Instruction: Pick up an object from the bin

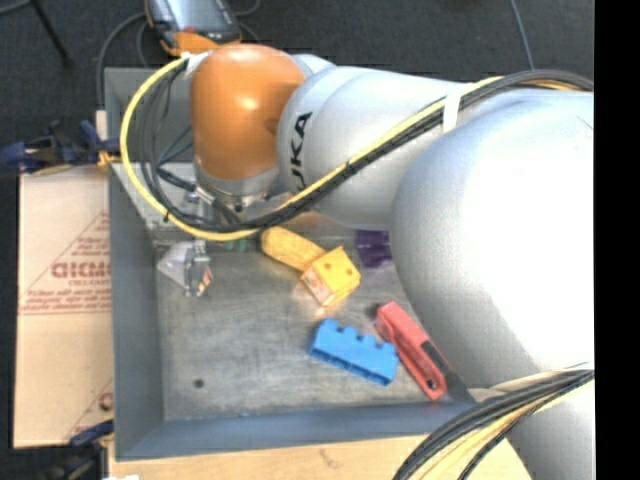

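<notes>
At the upper left of the bin (135, 368), close to its left wall: gripper (196, 271), low over bare grey floor, under the orange cover (235, 108) of the arm (400, 168). Jaws spread or pressed together: cannot tell; nothing seen pinched there. No thing right under it to name as the target. Nearest one a yellow piece (288, 248), long and rounded, lying a little to the right; at its lower end, touching or nearly so, a yellow cube (331, 275) with a pink face. Further right a purple piece (373, 249), half hidden under the arm. Toward the front a blue brick (352, 351) with studs, and just beside it a red tool (410, 351) with a black part, near the right wall. So, by judgement, no grasp made yet, with all five things lying on the floor. Risks from here: closing on empty floor and lifting nothing, because of the gap between gripper and yellow piece; scraping the left wall, because of the small room on that side; pushing the yellow piece into the cube instead of catching it, because of its rounded shape, likely to roll or slip. Possible also: snagging of the yellow cable (135, 118), looped wide around the cover, on the bin's rim. For writing: black letters "UKA" (300, 158) readable on the white arm, likely the end of KUKA.
</notes>
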Robot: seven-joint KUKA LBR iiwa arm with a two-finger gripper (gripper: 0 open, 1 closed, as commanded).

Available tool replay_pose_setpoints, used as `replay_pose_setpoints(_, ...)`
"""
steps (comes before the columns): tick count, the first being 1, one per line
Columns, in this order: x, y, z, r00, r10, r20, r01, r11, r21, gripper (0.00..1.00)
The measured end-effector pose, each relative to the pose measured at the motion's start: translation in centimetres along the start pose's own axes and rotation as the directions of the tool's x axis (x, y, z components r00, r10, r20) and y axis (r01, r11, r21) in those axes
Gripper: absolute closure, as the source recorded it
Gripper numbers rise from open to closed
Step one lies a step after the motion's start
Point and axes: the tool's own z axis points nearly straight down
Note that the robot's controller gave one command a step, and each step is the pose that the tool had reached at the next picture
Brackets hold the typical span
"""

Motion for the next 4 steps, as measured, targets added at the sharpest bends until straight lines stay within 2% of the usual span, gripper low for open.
replay_pose_setpoints(1, -0.2, -0.1, -0.6, 1.0, 0.004, 0.008, -0.004, 1.0, -0.002, 0.0)
replay_pose_setpoints(2, 0.2, 0.2, 6.2, 0.995, 0.094, 0.012, -0.094, 0.996, -0.004, 0.0)
replay_pose_setpoints(3, 0.8, 0.3, 5.7, 0.99, 0.14, 0.006, -0.14, 0.99, -0.002, 0.0)
replay_pose_setpoints(4, 1.0, 0.7, 3.8, 0.963, 0.269, 0.008, -0.269, 0.963, -0.004, 0.0)
